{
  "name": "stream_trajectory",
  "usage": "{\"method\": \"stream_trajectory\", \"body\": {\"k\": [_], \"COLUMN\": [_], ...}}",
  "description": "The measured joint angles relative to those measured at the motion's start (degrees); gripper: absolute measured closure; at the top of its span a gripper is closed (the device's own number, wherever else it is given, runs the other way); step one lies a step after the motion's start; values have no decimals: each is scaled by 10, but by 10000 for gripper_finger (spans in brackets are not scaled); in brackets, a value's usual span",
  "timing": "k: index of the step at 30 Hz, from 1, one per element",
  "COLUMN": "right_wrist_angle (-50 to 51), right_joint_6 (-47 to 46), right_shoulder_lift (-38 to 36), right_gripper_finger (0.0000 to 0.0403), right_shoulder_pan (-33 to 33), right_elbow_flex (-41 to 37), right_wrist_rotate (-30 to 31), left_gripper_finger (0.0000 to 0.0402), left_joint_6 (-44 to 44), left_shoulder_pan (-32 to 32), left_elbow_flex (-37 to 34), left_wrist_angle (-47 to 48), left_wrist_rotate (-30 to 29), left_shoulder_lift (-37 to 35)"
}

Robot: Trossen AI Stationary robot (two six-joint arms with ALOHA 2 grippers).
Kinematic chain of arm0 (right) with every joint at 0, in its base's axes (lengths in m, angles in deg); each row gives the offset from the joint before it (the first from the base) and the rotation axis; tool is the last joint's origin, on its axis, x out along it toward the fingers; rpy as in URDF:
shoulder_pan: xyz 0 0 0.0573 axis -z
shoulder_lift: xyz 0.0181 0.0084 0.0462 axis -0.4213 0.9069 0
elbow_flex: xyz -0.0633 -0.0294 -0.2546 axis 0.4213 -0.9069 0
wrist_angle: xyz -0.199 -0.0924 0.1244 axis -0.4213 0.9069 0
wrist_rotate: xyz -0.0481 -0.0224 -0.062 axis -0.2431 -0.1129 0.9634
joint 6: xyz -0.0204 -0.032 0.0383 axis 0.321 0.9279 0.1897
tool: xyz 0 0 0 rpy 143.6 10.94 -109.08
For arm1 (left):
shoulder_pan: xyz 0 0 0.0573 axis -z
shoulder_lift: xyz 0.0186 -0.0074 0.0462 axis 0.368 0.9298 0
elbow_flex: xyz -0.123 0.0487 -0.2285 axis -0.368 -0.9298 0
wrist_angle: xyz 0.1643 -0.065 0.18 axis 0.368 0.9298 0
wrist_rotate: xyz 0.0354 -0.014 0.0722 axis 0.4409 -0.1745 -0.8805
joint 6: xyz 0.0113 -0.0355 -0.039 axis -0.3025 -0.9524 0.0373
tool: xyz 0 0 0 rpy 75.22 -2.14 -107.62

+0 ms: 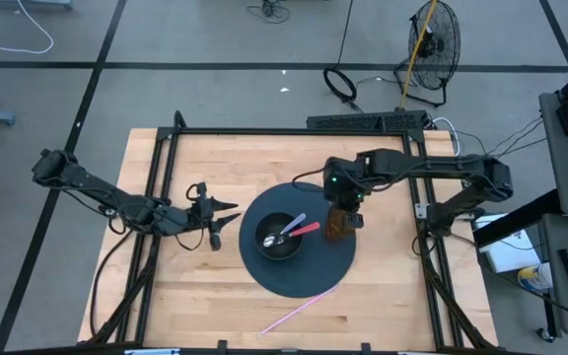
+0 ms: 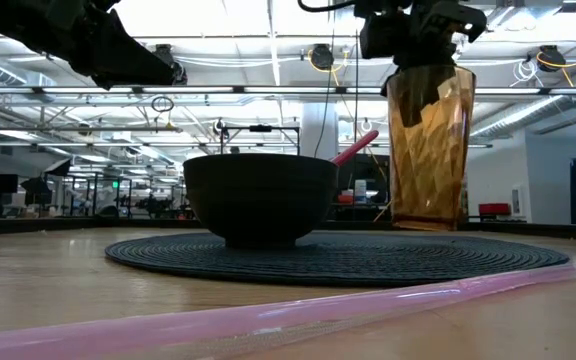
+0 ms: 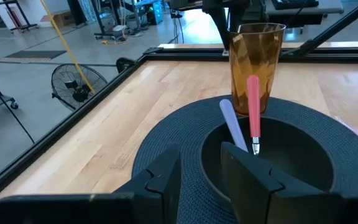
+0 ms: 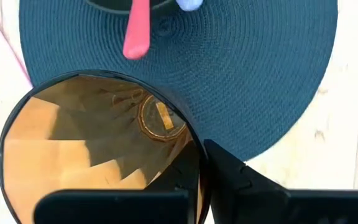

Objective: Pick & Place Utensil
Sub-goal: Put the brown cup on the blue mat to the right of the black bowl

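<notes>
Pink straw (image 2: 268,318) on table | R hand (image 1: 344,214) on amber cup (image 2: 429,148) rim | L hand (image 1: 227,219) open

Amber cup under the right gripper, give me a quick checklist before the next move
1. Right gripper at the amber cup, one finger inside the rim: ok.
2. Grip closed on cup: ok.
3. Cup upright just above the dark mat: ok.
4. Pink and lavender utensils resting in the bowl: ok.
5. Left gripper open, clear of the bowl: ok.
6. Pink straw lying away from the cup: ok.
</notes>
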Motion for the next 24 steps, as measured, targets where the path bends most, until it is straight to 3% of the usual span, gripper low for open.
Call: {"method": "stream_trajectory", "body": {"k": [24], "right_wrist_angle": [-10], "right_joint_6": [-4], "right_shoulder_lift": [9], "right_gripper_finger": [395], "right_shoulder_pan": [0], "right_elbow_flex": [0], "right_wrist_rotate": [0], "left_gripper_finger": [279], "left_joint_6": [-3], "left_shoulder_pan": [0], "left_elbow_flex": [0], "left_wrist_angle": [0], "left_wrist_rotate": [0], "left_shoulder_lift": [0]}}
